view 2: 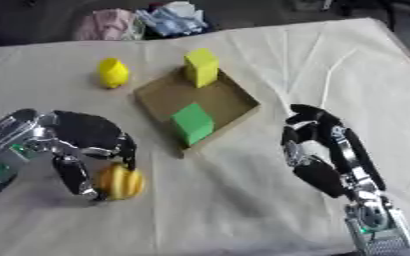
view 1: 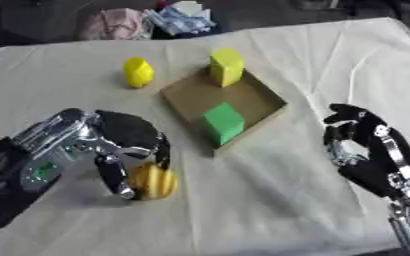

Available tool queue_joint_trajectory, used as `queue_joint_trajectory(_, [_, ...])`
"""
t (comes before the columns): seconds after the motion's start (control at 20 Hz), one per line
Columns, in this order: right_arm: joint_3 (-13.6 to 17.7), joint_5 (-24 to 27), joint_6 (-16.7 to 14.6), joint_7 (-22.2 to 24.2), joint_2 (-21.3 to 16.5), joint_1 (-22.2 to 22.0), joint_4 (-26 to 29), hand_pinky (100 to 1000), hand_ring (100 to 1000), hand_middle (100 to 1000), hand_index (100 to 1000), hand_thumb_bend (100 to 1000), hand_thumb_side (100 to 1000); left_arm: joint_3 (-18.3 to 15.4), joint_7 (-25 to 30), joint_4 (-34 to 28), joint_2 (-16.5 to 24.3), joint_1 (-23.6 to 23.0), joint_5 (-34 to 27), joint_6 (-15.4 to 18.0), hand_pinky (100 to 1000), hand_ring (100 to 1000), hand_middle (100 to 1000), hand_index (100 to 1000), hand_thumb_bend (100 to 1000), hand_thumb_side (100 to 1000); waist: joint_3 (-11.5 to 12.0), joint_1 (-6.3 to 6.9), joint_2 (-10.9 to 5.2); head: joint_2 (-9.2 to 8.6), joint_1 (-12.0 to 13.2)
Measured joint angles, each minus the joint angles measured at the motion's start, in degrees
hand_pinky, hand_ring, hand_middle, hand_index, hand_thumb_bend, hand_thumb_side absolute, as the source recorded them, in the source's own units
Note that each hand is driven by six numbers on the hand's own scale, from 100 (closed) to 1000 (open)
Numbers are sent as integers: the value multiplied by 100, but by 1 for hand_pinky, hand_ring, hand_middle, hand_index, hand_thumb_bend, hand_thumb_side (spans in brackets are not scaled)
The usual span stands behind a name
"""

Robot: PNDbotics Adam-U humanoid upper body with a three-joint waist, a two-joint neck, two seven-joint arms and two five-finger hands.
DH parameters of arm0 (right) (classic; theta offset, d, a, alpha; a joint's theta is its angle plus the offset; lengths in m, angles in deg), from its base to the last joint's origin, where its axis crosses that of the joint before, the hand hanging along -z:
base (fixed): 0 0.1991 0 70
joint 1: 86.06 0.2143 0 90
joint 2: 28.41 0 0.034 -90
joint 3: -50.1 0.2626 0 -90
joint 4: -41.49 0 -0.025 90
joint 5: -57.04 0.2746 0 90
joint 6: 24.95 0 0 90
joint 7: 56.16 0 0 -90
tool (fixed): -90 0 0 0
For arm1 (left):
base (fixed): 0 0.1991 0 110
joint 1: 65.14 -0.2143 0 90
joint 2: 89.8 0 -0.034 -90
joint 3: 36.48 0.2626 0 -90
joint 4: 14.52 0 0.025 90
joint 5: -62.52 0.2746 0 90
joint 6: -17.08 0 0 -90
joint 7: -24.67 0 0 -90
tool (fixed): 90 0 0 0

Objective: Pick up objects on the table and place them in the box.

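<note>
Fingers of the left hand (view 1: 125, 145) curl round a yellow-orange ribbed object (view 1: 154, 182) near the table's (view 1: 270, 200) front-left edge, ready to lift. The box (view 1: 187, 95) mid-table already holds green and yellow blocks. The right hand (view 2: 318, 145) idles, fingers relaxed.

Both hands, the left hand (view 1: 121, 145) and the right hand (view 2: 318, 150), have black shells with silver joints; a small green light glows on the left wrist.
</note>
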Motion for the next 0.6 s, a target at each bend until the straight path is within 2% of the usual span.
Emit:
queue_joint_trajectory(0.05, [0,0,0,0,0,1,0,602,569,651,830,100,397,-3,-41,14,-22,-1,31,41,515,461,505,635,293,112,0,0,0,0,-1])
queue_joint_trajectory(0.15, [0,0,0,0,0,1,0,602,570,651,830,100,397,-28,-130,44,-39,-1,63,106,474,423,464,584,248,100,0,0,0,-1,-2])
queue_joint_trajectory(0.2, [0,0,0,0,0,1,0,602,570,651,830,100,399,-55,-187,52,-39,1,72,123,469,417,456,568,167,100,0,0,0,-1,-3])
queue_joint_trajectory(0.25, [0,0,0,0,0,1,0,602,570,651,830,100,398,-85,-249,63,-41,5,77,131,465,413,448,558,231,100,0,0,0,-1,-6])
queue_joint_trajectory(0.6, [0,0,1,-2,0,0,0,601,570,651,830,100,396,-437,-590,35,56,414,-16,-53,485,434,467,578,274,100,1,0,0,-1,-26])
